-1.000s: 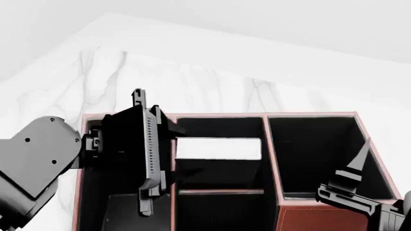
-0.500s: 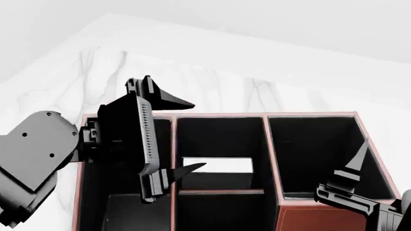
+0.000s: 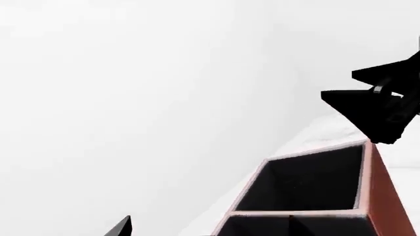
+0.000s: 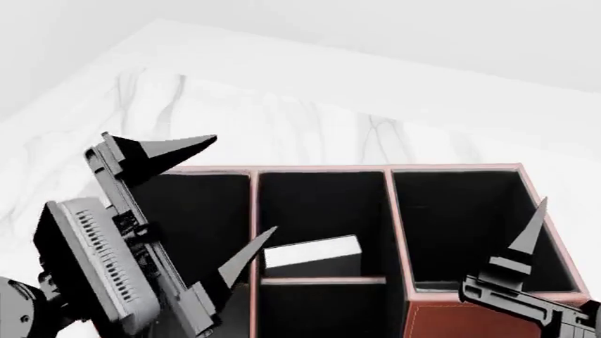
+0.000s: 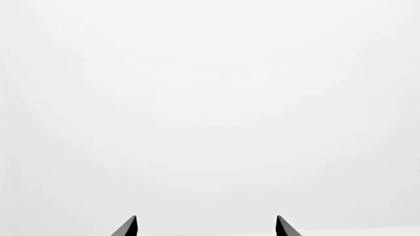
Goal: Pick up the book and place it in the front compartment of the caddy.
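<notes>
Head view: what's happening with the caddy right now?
The book lies inside the caddy, in the middle column's cell behind the low cross divider, white page edge showing. The left gripper is open with nothing in it, beside and above the caddy's left cell. The right gripper is also open and empty, at the caddy's near right corner. Neither touches the book, so the placing appears done.
</notes>
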